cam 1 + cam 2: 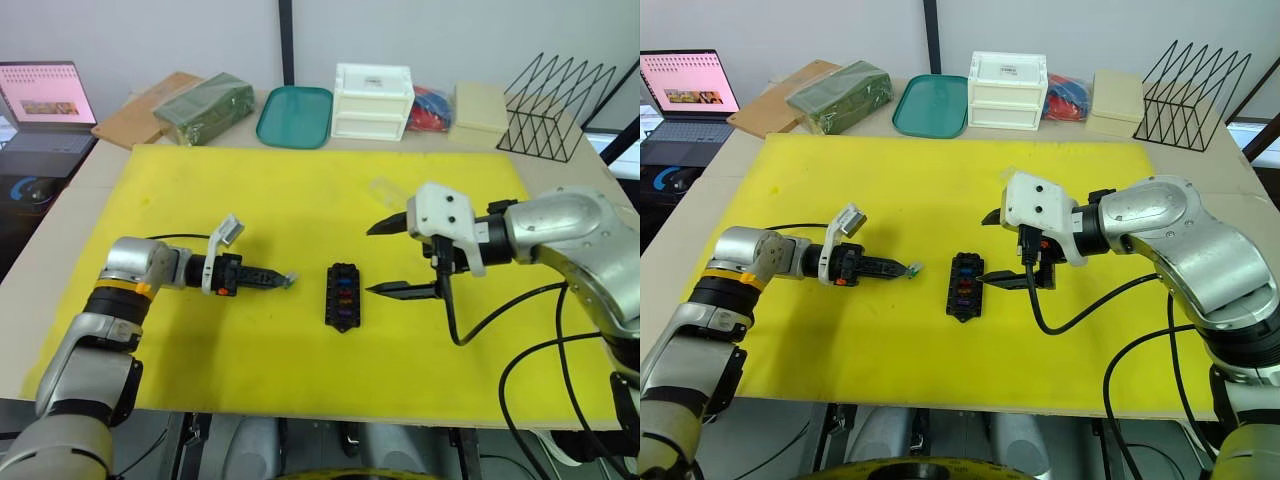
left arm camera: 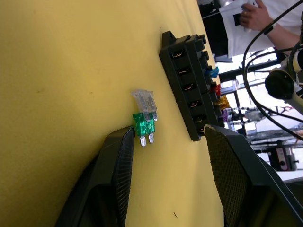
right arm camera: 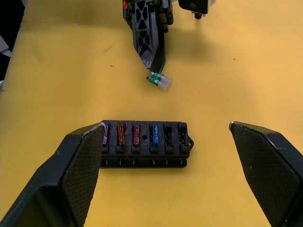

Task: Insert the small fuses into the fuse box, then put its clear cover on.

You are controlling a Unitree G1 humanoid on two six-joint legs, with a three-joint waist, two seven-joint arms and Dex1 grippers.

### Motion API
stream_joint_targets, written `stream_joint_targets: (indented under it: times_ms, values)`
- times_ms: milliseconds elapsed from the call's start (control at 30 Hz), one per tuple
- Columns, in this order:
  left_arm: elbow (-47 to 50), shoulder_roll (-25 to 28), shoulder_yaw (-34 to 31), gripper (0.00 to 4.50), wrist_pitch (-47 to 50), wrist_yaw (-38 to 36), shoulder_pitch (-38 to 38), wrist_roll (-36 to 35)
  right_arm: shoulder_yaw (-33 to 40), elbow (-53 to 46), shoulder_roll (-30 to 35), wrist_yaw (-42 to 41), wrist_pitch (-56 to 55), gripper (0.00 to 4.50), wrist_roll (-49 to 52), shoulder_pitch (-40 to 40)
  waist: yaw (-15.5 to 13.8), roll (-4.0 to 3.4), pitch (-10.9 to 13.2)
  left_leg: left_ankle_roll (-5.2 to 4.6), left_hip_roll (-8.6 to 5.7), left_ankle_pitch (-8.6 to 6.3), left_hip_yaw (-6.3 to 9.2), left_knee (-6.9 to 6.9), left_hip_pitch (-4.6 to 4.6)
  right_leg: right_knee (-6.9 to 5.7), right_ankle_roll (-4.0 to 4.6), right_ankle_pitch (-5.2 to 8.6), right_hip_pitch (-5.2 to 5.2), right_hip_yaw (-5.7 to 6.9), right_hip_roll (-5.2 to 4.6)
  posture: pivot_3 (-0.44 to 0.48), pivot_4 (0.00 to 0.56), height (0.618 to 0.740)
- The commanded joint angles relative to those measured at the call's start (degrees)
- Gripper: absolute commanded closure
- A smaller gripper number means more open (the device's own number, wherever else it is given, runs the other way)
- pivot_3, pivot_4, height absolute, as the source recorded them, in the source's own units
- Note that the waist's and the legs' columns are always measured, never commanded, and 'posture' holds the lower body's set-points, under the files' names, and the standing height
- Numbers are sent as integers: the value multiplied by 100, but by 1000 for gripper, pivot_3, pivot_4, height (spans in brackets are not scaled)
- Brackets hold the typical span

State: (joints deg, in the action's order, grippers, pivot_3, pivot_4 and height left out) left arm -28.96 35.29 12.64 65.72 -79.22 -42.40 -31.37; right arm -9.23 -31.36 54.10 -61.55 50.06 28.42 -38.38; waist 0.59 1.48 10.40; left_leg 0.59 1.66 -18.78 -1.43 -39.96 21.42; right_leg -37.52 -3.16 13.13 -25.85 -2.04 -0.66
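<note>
Fuses are sitting in four slots of the fuse box mid-surface; a green fuse and a clear one are lying just beside the left pincer, which is partly open. The right pincer is gaping above and beside the box. Tiny, light and slick, the green fuse probably wants pinching across its plastic body, blades free.

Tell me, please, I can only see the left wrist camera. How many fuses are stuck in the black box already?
Observer: Four small fuses sit in one row of the fuse box: purple, orange, red, blue. Two slots in that row look empty.
Operator: Where's the see-through lid?
Observer: The clear cover lies on the yellow mat, between the right gripper and the white drawer box.
Operator: Is that gripper grabbing anything?
Observer: No, it's open, hovering beside the fuse box.
</note>
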Motion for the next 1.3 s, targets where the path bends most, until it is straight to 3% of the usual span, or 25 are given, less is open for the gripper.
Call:
stream_joint_targets:
  times_ms: [33,167,567,800,1000,1300]
  values:
    - [6,-74,116,3278,-90,28,121,130,62,-170,58,23,16,0,40,-111,4,0,0,0,0,0,1,0,0,0,0,0,0,0,0,0,150,740]
    - [47,-38,191,4479,-213,-18,244,259,64,-152,71,4,19,0,41,-134,13,-3,-2,0,1,0,1,0,-2,0,0,0,0,0,0,0,150,740]
    - [282,281,36,4479,-348,-152,436,283,-3,-84,21,-24,-5,0,32,-217,59,-7,-5,0,6,0,2,0,-9,-1,0,0,4,0,7,0,150,740]
    - [1901,843,-631,4479,-514,-247,786,-266,24,-93,-103,36,295,0,280,-339,113,-4,-2,0,15,0,10,3,-2,-2,2,0,-7,-2,10,0,150,740]
    - [3185,1064,-1284,4479,-807,-64,1181,-692,108,-32,-507,295,1267,0,991,-640,61,-4,-1,0,15,0,7,2,0,-2,1,0,-8,-3,3,0,150,740]
    - [3818,1020,-1365,4479,-748,391,1366,-973,-105,65,-581,325,1374,0,1037,-844,24,-3,-1,0,12,0,6,3,3,4,1,0,-8,-2,3,0,150,740]
